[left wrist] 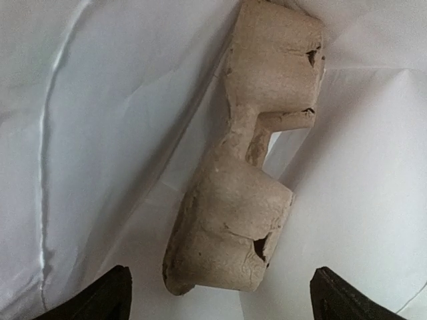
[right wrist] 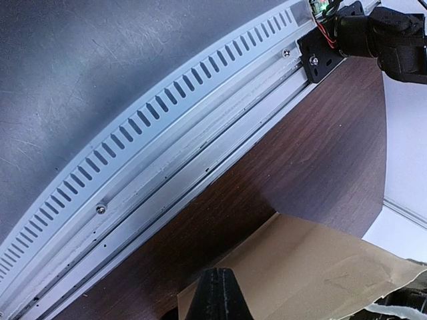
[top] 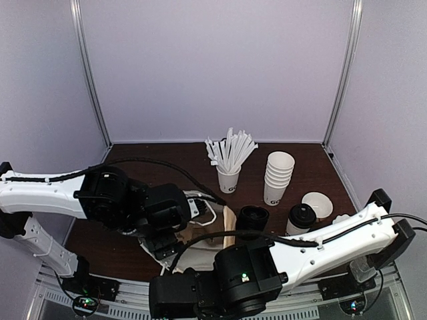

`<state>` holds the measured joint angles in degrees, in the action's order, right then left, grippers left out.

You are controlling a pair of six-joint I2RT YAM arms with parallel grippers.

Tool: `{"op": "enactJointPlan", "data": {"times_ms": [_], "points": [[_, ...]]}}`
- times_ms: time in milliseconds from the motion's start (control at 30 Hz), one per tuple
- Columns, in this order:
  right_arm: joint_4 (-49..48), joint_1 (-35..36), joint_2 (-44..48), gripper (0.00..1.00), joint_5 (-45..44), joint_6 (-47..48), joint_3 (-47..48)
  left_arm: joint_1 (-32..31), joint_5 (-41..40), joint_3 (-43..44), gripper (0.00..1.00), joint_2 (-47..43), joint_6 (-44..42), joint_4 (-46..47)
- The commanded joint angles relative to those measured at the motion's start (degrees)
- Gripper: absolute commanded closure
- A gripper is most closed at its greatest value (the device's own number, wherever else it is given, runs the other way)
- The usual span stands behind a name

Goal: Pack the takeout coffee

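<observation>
one coffee (top: 301, 219) — right of left gripper (left wrist: 219, 297)

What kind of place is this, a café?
Likely a robot test booth, staged as a coffee counter: plain pale walls, stacked white paper cups, a black-lidded white paper cup.

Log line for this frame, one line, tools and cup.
left tool open, over pulp carrier in bag | right tool shut, empty, at near table edge | takeout coffee upright on table, not packed
</observation>
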<state>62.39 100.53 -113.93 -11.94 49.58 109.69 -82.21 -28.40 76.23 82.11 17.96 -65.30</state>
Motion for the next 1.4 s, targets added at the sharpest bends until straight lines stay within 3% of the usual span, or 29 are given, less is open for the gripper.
{"op": "enactJointPlan", "data": {"times_ms": [0,167,333,500,867,1033,1167,1367], "points": [[1.18,1.0,-0.95,1.0,0.81,-0.04,2.0,4.52,8.22,-3.74,0.04,-2.22,1.77,5.73],[1.29,1.08,-1.11,1.0,0.78,-0.18,2.02,5.6,11.31,-3.19,0.13,0.35,2.93,3.96],[1.16,1.13,-1.15,1.0,0.81,-0.22,1.98,5.93,14.99,-1.33,0.38,-0.75,2.84,4.17],[1.35,0.91,-1.03,1.0,0.27,-0.24,1.93,5.93,15.38,0.38,0.53,-4.49,1.16,1.95],[2.58,-0.52,-0.84,1.0,1.3,-0.18,2.9,5.89,21.74,8.64,0.62,-18.96,-1.82,-3.14],[2.36,-0.86,-2.04,1.0,1.39,0.13,4.47,5.98,25.02,10.41,0.57,-20.2,-1.2,-5.23],[1.75,-0.92,-3.75,1.0,1.83,0.39,6.21,5.94,24.85,6.09,0.56,-17.72,-1.76,-4.75],[1.33,-1.08,-4.97,1.0,3.24,-0.09,7.02,4.53,10.45,-1.18,0.38,-11.82,-0.32,-4.4]]}}
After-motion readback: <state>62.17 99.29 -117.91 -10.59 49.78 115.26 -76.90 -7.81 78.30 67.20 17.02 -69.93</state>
